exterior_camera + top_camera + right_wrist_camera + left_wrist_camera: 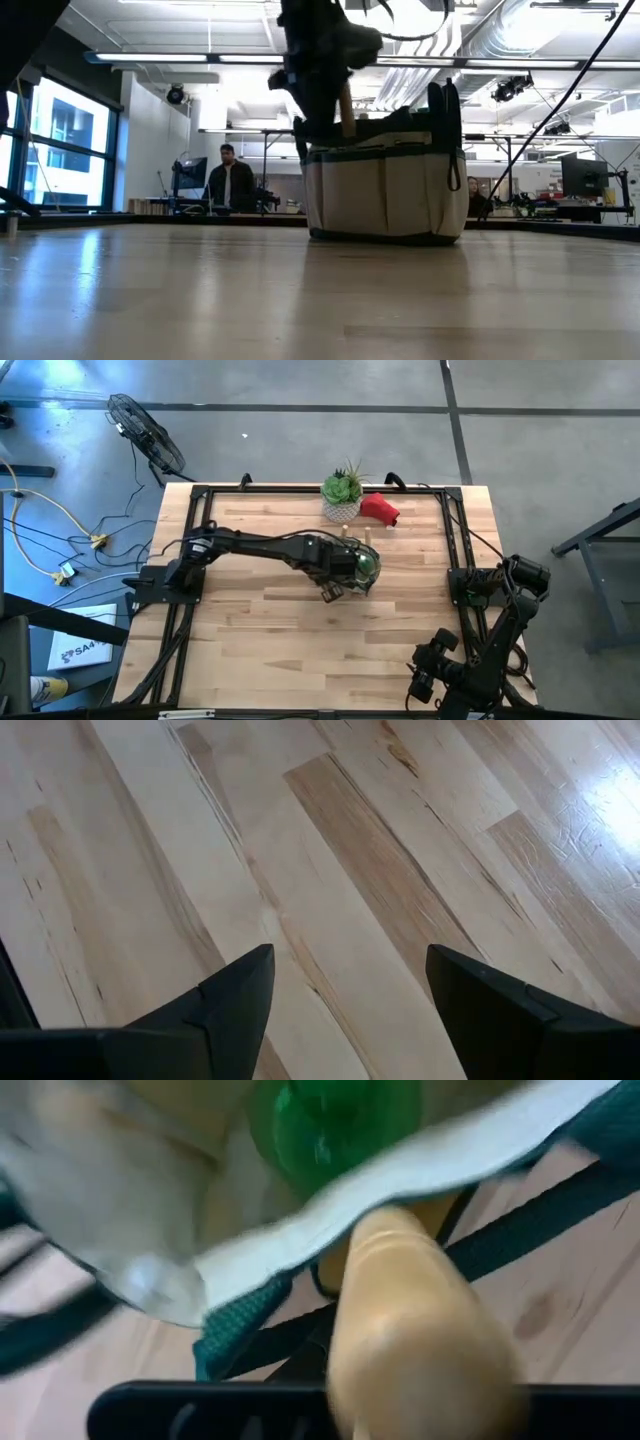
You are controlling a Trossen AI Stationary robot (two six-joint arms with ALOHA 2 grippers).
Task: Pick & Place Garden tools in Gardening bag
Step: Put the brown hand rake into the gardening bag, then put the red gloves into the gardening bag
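The gardening bag (385, 195), tan with a dark green rim, stands at the table's middle. My left gripper (322, 125) hangs just above it, shut beside a wooden-handled tool (345, 108) whose lower end is hidden behind the rim. Inside the bag lies a green spray bottle (330, 1130), also showing from above as the bottle (366, 565). A red soft item (380, 509) lies on the table at the far side. My right gripper (350, 1010) waits open over bare table near the right front corner. My left gripper is shut beside the tool's wooden handle (420, 1330), coming from above and pointing steeply down. The handle stands beside the fingers, slightly slanted, reaching past the bag's rim (430, 1160). Any contact lies at the wrist picture's edge and does not show.
A green spiky plant in a white pot (343, 496) stands at the far edge beside the red item. A black frame (200, 540) runs around the tabletop. Beyond the table a person (230, 180) stands in the room.
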